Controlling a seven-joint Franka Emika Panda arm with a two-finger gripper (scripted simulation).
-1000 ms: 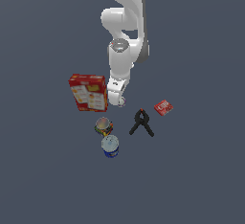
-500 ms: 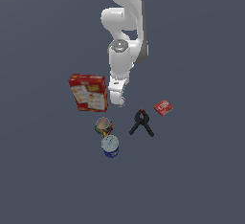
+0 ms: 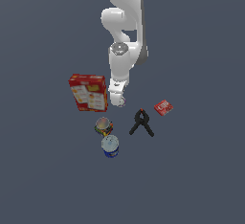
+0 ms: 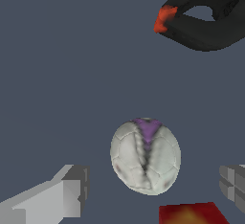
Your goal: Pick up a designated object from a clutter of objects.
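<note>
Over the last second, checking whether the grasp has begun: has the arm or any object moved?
The arm has lowered slightly. The gripper hovers open over the small whitish-grey ball, jaws on either side and not touching it. The red cracker box, black spring clamp, two cans and red packet lie where they were.

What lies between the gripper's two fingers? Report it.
In the wrist view, the whitish ball sits between the gripper's fingers, with bare floor on either side; neither finger touches it. The black spring clamp lies farther off.
</note>
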